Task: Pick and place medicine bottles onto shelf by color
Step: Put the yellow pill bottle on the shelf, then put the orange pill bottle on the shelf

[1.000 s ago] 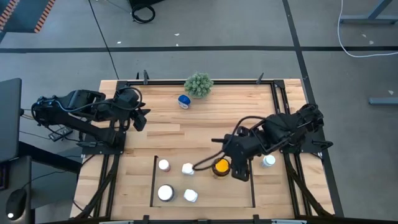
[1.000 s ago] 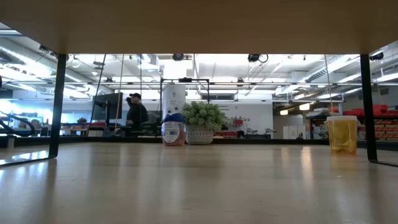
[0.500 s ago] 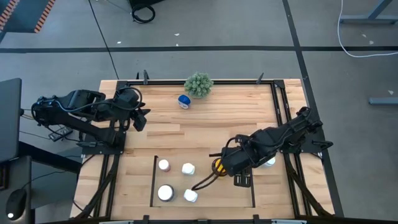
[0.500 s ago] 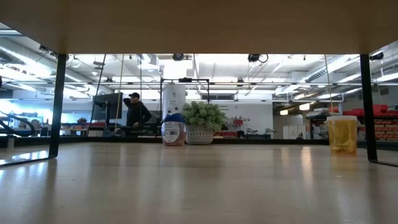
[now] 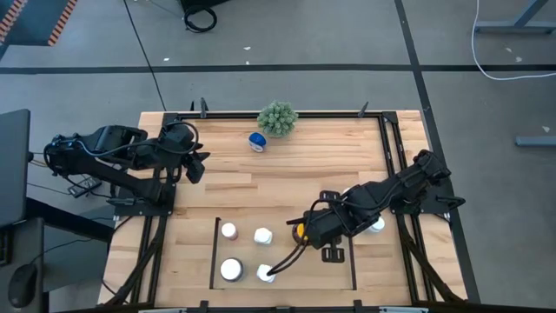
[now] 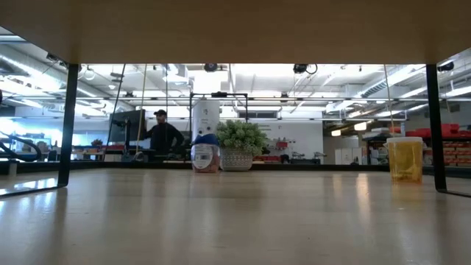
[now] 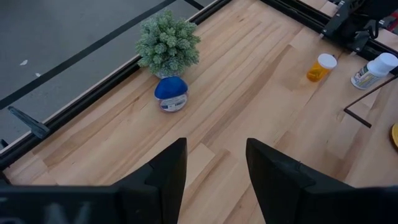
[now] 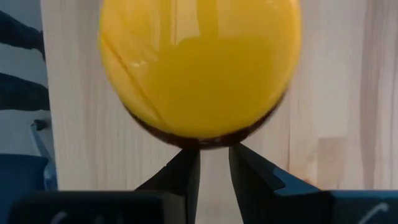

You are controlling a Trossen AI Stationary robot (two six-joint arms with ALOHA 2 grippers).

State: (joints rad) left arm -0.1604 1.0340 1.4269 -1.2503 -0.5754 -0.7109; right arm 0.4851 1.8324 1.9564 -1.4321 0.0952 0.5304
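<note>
The amber bottle with the yellow cap (image 8: 199,62) stands upright on top of the shelf (image 5: 215,252), the bay marked by thin black strips. My right gripper (image 8: 214,155) points down over it and hides most of it in the high view (image 5: 301,231). Its fingers stand a narrow gap apart, with the amber bottle between them. Several white-capped bottles (image 5: 262,236) stand in the bay's left part. A blue bottle (image 7: 170,94) lies by the plant ball (image 5: 277,118). My left gripper (image 7: 214,162) waits open at the table's left edge. My right gripper's fingertips (image 8: 189,158) reach the amber bottle's dark side just under the cap's edge (image 8: 199,144), coming from above.
A white bottle (image 5: 375,225) stands outside the bay to its right. A small orange bottle (image 7: 320,67) stands near the right arm's base. A black cable (image 5: 280,259) trails from the right gripper across the bay. Bare wood lies across the table's middle (image 5: 261,187).
My right gripper has sunk over the amber bottle. The yellow cap showed whole a second ago and is now mostly covered. The bottle itself has shifted a little to the left.
</note>
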